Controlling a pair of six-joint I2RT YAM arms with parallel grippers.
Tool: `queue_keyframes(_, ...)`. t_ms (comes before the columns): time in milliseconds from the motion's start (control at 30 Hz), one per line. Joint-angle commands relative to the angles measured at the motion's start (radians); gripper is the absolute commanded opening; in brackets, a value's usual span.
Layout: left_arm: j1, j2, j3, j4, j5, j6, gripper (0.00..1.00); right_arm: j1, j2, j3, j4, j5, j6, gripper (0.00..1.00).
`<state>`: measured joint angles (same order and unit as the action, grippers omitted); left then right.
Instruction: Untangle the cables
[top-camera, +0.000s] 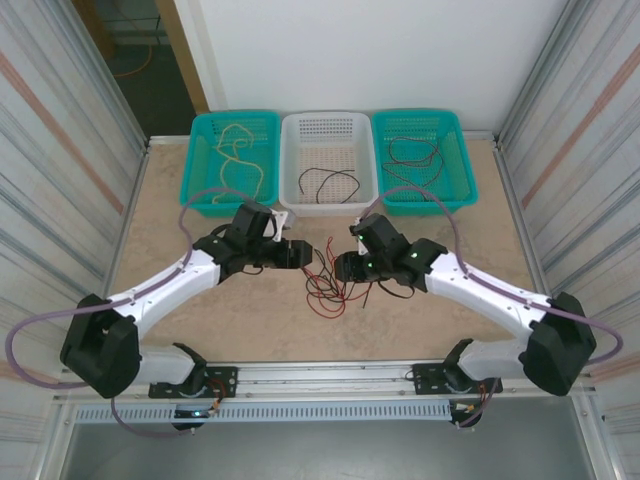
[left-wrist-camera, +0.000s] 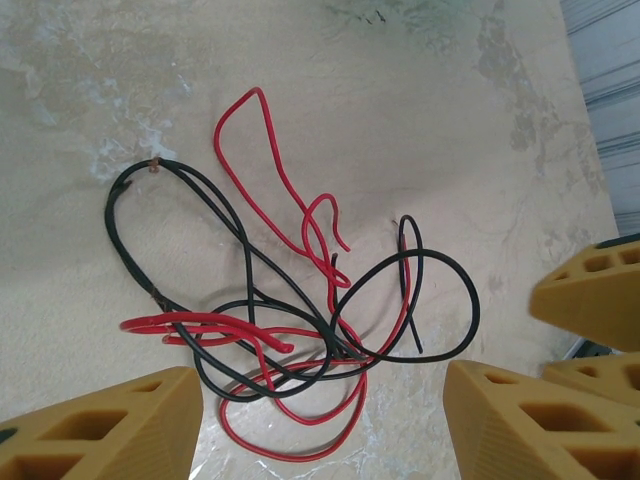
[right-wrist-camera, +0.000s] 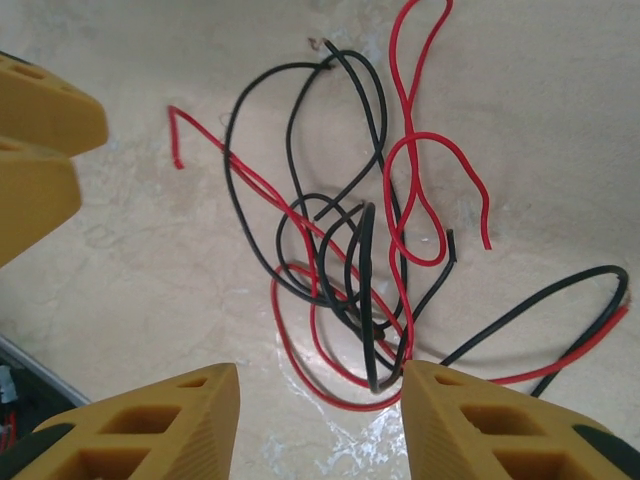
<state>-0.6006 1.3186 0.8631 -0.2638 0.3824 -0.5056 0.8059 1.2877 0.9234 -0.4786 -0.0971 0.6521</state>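
A loose tangle of red and black cables (top-camera: 325, 288) lies on the beige table between my two grippers. My left gripper (top-camera: 303, 255) hovers at its left, open. In the left wrist view its yellow fingers (left-wrist-camera: 110, 425) stand wide apart over the cables (left-wrist-camera: 330, 340), holding nothing. My right gripper (top-camera: 342, 268) hangs at the tangle's right, open. In the right wrist view a raised black loop of the cables (right-wrist-camera: 365, 290) ends close against its right finger (right-wrist-camera: 470, 430), and the gap between the fingers is bare.
Three baskets line the far edge. The left teal basket (top-camera: 200, 205) holds a yellowish wire (top-camera: 240, 160). The white basket (top-camera: 330, 208) holds black wire, the right teal basket (top-camera: 430, 205) red and black wire. Corrugated walls close both sides.
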Motion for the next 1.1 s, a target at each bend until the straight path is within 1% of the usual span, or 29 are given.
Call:
queue_keyframes(0,-0.019,0.024,-0.001,0.040,0.026,-0.015,0.65,0.004,0.047,0.022,0.031,0.030,0.003,0.44)
queue_keyframes(100,-0.029,0.033,0.008,0.056,0.019,-0.021,0.66,0.006,0.085,0.019,0.034,0.039,-0.002,0.43)
queue_keyframes(133,-0.030,0.038,0.011,0.066,0.022,-0.027,0.66,0.006,0.094,0.015,0.038,0.044,0.000,0.41)
queue_keyframes(167,-0.030,0.045,0.015,0.073,0.023,-0.032,0.66,0.006,0.101,0.011,0.042,0.051,0.003,0.36)
queue_keyframes(233,-0.035,0.063,0.018,0.089,0.033,-0.041,0.66,0.006,0.104,0.015,0.041,0.059,0.008,0.19)
queue_keyframes(267,-0.039,0.073,0.018,0.097,0.036,-0.046,0.66,0.007,0.097,0.016,0.040,0.062,0.009,0.13)
queue_keyframes(333,-0.054,0.096,0.021,0.114,0.038,-0.052,0.65,0.016,0.073,0.026,0.039,0.060,0.011,0.04)
queue_keyframes(400,-0.071,0.120,0.025,0.120,0.039,-0.058,0.64,0.040,0.040,0.048,0.028,0.075,0.003,0.00)
queue_keyframes(533,-0.091,0.154,0.023,0.146,0.037,-0.069,0.63,0.096,-0.028,0.104,-0.008,0.126,-0.011,0.00)
queue_keyframes(633,-0.093,0.165,0.018,0.159,0.047,-0.073,0.56,0.123,-0.078,0.133,-0.019,0.158,-0.016,0.00)
queue_keyframes(700,-0.093,0.166,0.015,0.166,0.057,-0.075,0.54,0.132,-0.108,0.156,-0.029,0.164,-0.019,0.00)
queue_keyframes(867,-0.093,0.166,0.002,0.181,0.075,-0.085,0.53,0.163,-0.177,0.229,-0.030,0.171,-0.035,0.00)
queue_keyframes(1067,-0.093,0.169,-0.013,0.171,0.055,-0.077,0.50,0.168,-0.249,0.287,-0.002,0.158,-0.057,0.00)
